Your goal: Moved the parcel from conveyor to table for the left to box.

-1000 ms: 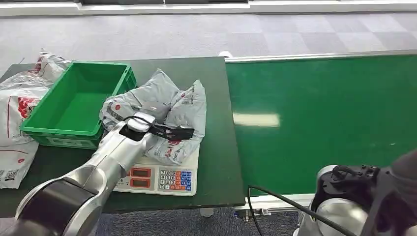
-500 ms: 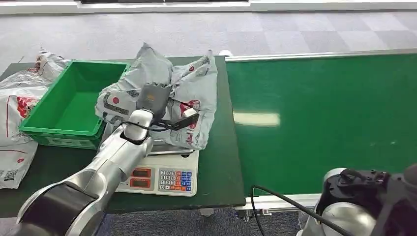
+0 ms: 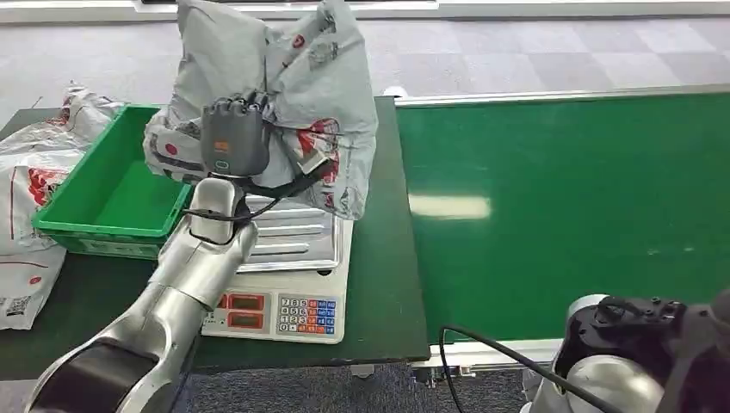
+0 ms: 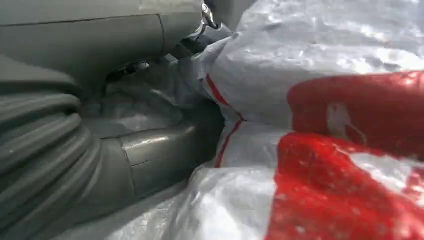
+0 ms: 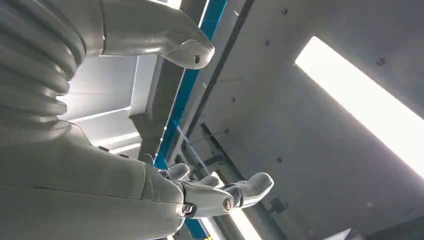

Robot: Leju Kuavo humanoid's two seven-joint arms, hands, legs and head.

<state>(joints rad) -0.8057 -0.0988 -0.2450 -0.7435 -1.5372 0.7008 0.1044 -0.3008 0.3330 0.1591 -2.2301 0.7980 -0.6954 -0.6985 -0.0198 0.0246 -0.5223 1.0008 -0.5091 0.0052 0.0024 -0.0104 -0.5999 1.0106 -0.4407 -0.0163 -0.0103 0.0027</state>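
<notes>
The green conveyor runs across the right side of my view, its belt bare, with a pale strip of reflected light on it. Beside it on the left stands the dark green bench, which carries everything else. The parcel, a crumpled grey plastic mailing bag with red markings, is up in the air above the bench, hanging over the scale and the near edge of the crate, touching neither as far as I can tell. My left hand grips it from the near side, fingers pressed into the grey plastic, my silver left arm rising to it from below; close up from the left wrist, the bag's grey and red folds lie bunched against my thumb. To the left sits the green crate, open-topped, with more white and red bags heaped just beside it at the bench's left edge. Under the parcel is the white scale, its ribbed metal platter uncovered, red displays and a coloured keypad on the front. My right hand holds nothing, its pale fingers spread apart against a ceiling with a long light panel.
</notes>
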